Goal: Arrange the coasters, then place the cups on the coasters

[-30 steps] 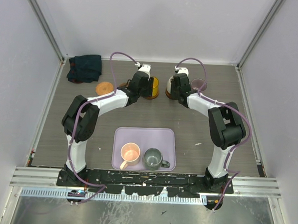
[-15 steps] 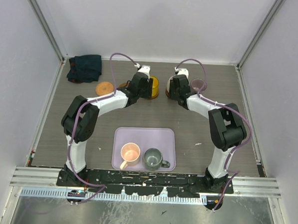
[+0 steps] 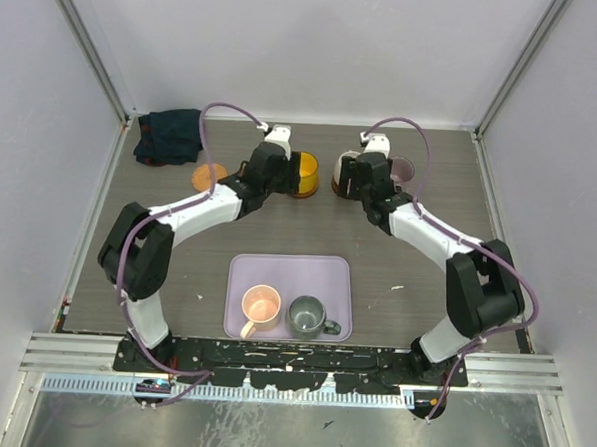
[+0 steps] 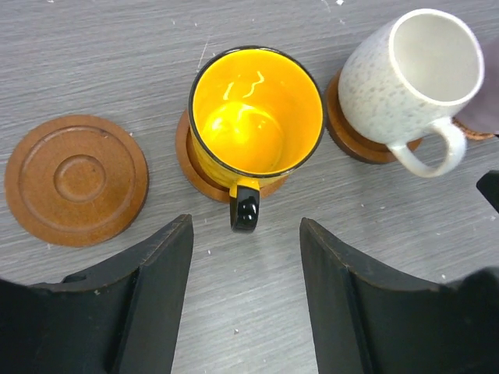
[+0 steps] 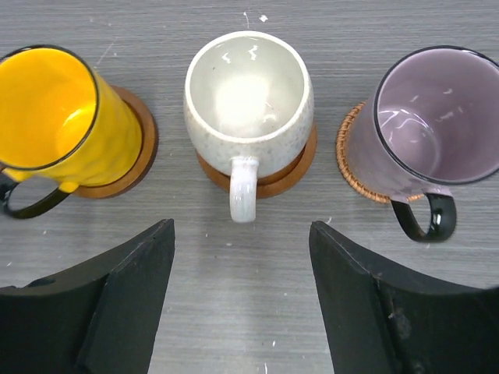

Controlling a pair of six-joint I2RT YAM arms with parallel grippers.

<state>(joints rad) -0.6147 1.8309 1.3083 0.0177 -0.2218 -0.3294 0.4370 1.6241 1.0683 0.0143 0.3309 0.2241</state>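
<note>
A yellow cup (image 4: pixel 257 117) stands on a dark wood coaster (image 4: pixel 191 167), its black handle pointing at my left gripper (image 4: pixel 245 234), which is open and empty just short of it. Left of it lies a bare dark coaster (image 4: pixel 76 179). The cream cup (image 5: pixel 249 93) sits on a dark coaster (image 5: pixel 300 167), handle toward my open, empty right gripper (image 5: pixel 242 234). The purple cup (image 5: pixel 437 117) rests on a woven tan coaster (image 5: pixel 349 156). An orange-tan coaster (image 3: pixel 209 175) lies bare at the far left. A pink cup (image 3: pixel 261 305) and a grey-green cup (image 3: pixel 307 314) stand on the lilac tray (image 3: pixel 288 268).
A crumpled dark teal cloth (image 3: pixel 170 135) lies in the back left corner. Metal frame posts and white walls close in the table on the left, right and back. The tray sits near the front between the two arm bases.
Both grippers have opened wider and drawn back from the cups. The right gripper has let go of the cream cup, which now stands alone on its coaster.
</note>
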